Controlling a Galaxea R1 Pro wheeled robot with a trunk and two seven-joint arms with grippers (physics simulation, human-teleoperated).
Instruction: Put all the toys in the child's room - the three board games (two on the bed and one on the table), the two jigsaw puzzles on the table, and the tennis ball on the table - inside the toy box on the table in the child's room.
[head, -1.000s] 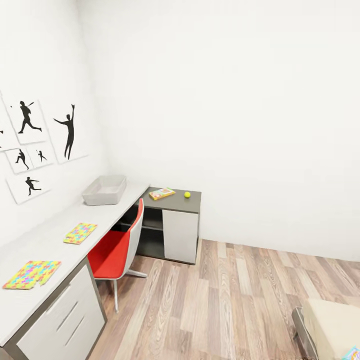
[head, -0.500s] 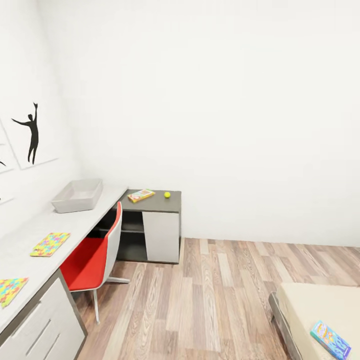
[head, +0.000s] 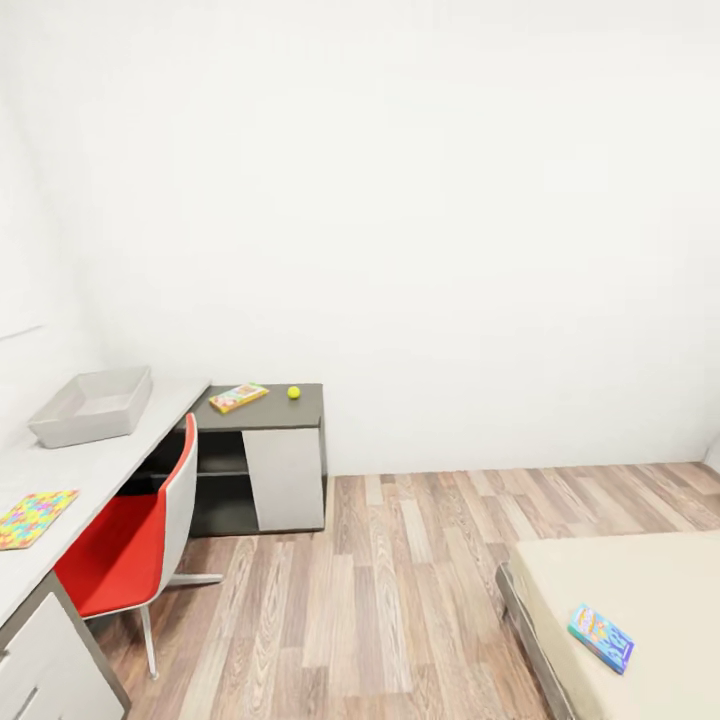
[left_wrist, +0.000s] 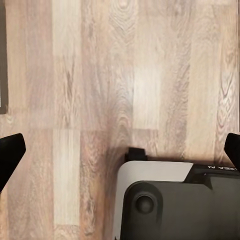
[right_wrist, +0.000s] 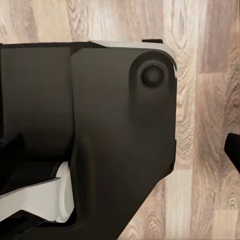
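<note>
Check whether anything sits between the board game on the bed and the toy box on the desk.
The red chair stands at the table on the way from the board game on the bed to the toy box; otherwise open wood floor.

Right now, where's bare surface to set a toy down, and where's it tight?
Free: the table between the toy box and the jigsaw puzzle; most of the bed around the board game. Tighter: the dark side unit, where another board game and the tennis ball sit.
</note>
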